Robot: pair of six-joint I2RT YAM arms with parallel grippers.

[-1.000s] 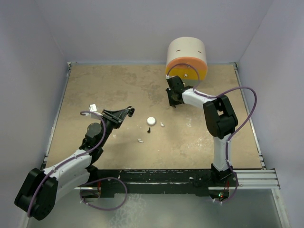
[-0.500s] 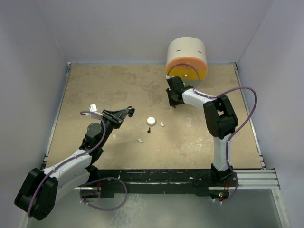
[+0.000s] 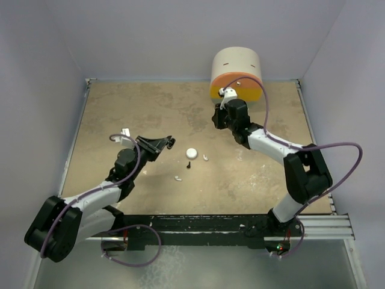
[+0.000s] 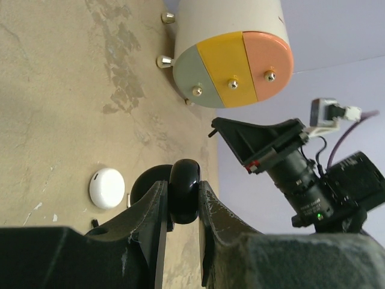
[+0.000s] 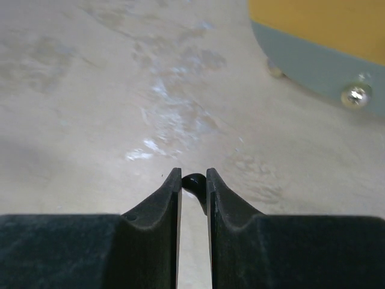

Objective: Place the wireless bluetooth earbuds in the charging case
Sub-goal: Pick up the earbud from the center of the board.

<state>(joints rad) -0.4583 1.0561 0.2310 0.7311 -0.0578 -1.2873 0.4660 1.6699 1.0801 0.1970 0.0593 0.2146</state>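
robot lab test cell. two bench arms, left arm [image 3: 90,201] and right arm [image 3: 283,156], bolted to black base plate [image 3: 198,224] at near edge. aluminium rail [image 3: 325,224] beside it. purple cables [image 3: 337,147] looped loose off arms. worn tan board [image 3: 150,108] as table, boxed by plain pale lavender panels [image 3: 150,36]. bare camera module [image 4: 298,171] with green led on wrist. cylinder [image 3: 236,72] with coloured, knobbed face at back. tiny white earbuds [image 3: 206,158] loose on board.

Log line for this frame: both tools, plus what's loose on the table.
left tool: shut on black disc | right tool: shut on black earbud | table: white disc loose
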